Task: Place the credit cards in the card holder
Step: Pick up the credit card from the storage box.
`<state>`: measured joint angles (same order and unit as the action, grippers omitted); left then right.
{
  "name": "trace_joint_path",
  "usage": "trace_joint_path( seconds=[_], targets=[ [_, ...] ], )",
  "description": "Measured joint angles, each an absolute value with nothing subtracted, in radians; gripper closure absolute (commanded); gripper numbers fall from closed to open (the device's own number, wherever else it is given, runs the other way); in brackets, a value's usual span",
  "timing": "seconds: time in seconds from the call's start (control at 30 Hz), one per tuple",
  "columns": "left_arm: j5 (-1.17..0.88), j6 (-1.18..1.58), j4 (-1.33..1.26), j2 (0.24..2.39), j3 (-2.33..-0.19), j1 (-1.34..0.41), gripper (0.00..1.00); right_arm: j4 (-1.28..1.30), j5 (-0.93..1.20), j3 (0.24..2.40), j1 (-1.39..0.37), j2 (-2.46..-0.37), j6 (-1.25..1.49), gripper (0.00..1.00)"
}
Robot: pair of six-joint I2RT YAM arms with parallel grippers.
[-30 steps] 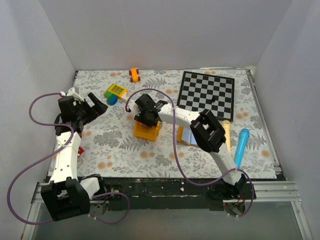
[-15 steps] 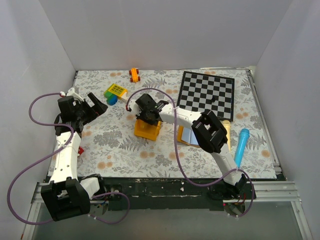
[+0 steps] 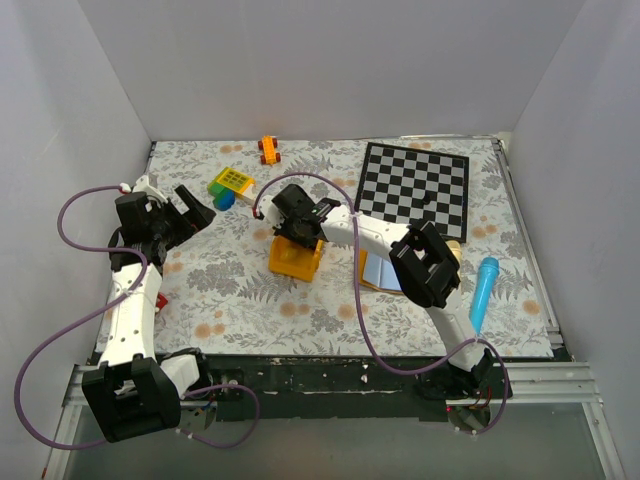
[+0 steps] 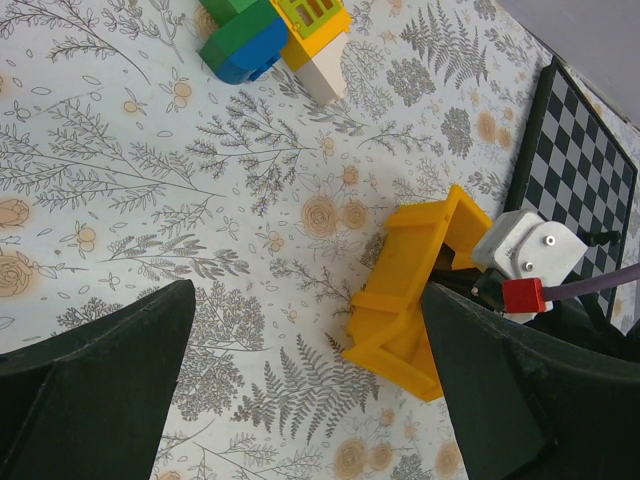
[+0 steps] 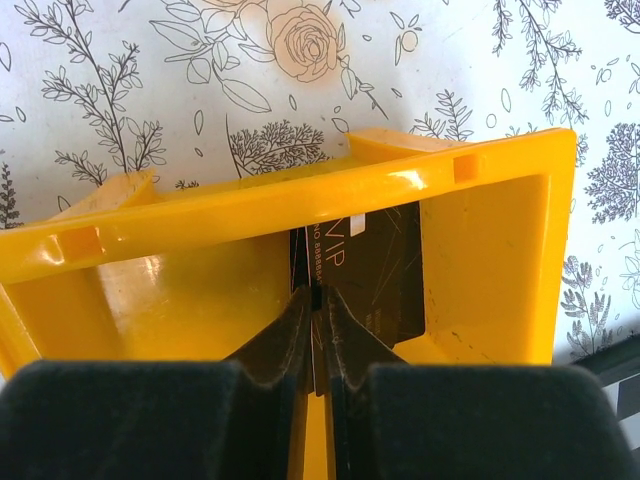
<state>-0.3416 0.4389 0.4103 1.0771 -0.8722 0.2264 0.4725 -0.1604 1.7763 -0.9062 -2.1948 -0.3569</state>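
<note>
A yellow bin (image 3: 292, 262) sits mid-table, with black credit cards (image 5: 385, 275) standing inside it; one shows "VIP" lettering. My right gripper (image 5: 316, 298) reaches down into the bin (image 5: 300, 200) and is shut on the thin edge of a card. In the top view the right gripper (image 3: 298, 232) is over the bin's far side. The card holder (image 3: 378, 272), tan with a pale blue inside, lies open to the right of the bin, partly under the right arm. My left gripper (image 4: 300, 400) hangs open over bare table to the left, holding nothing; the top view shows the left gripper (image 3: 192, 214) well apart from the bin (image 4: 410, 300).
A black-and-white chequered board (image 3: 415, 187) lies at the back right. A blue pen (image 3: 482, 290) and a wooden stick (image 3: 453, 262) lie right of the card holder. Toy blocks (image 3: 230, 185) and an orange toy car (image 3: 269, 149) sit at the back left.
The right gripper's fingers have closed onto a card inside the bin, and its arm has shifted slightly. The left arm has not moved.
</note>
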Motion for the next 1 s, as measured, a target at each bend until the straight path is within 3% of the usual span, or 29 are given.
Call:
trace_joint_path(
  seconds=[0.3,0.4,1.0],
  targets=[
    [-0.342,0.439,0.410,1.077,-0.872,0.226,0.02,0.473,-0.227,1.777,-0.907,-2.194,-0.363,0.90],
    [-0.344,0.439,0.410,1.077,-0.872,0.226,0.02,0.472,-0.254,1.777,-0.907,-2.194,-0.367,0.99],
    [-0.345,0.439,0.410,1.077,-0.872,0.227,0.02,0.476,-0.308,1.779,-0.905,-2.130,-0.369,0.99]
  ],
)
